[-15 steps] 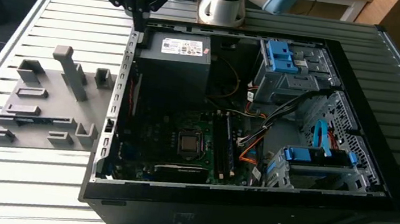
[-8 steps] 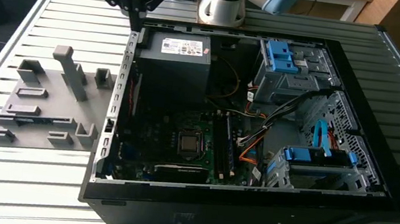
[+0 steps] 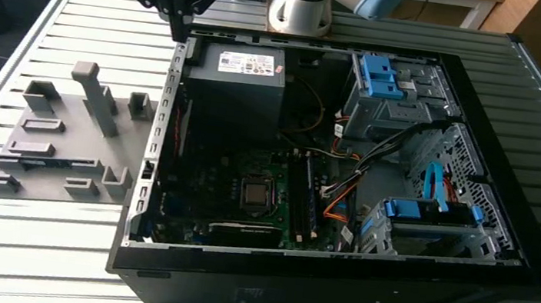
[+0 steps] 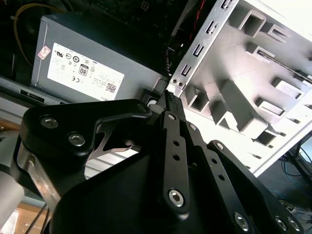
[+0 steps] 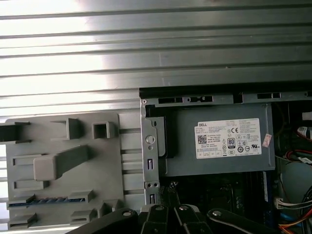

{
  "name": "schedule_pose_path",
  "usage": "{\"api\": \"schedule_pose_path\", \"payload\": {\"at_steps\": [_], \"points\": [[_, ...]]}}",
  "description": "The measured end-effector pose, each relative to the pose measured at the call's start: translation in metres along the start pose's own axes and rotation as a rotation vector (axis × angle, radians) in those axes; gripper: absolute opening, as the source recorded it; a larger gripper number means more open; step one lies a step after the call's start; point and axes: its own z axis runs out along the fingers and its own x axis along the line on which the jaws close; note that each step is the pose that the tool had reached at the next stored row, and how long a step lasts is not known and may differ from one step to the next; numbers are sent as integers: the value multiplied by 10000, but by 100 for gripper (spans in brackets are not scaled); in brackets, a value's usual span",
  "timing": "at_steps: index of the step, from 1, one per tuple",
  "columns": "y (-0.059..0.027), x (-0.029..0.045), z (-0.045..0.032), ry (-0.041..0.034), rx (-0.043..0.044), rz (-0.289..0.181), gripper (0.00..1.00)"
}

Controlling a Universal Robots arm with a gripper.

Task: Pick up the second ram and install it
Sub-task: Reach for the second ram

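Exterior view placed the gripper (image 3: 178, 30) over the side wall of the open computer case (image 3: 358, 286), beside the power supply (image 3: 243, 78), jaws drawn narrow together with nothing between them. First wrist view caught the second ram (image 5: 41, 201) lying in a slot of the grey fixture plate (image 5: 112, 161), apart from the gripper, while second wrist view brought the touching fingertips (image 4: 170, 105) close.

Bright daylight, hard glare on slatted table (image 5: 122, 63); PC case (image 3: 337, 280) interior dim w/ deep shadow.
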Motion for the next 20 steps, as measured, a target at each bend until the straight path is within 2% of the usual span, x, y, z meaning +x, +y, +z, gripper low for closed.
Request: {"api": "schedule_pose_path", "payload": {"at_steps": [20], "points": [[-10, 128, -2, 1, 1, 0, 11]]}}
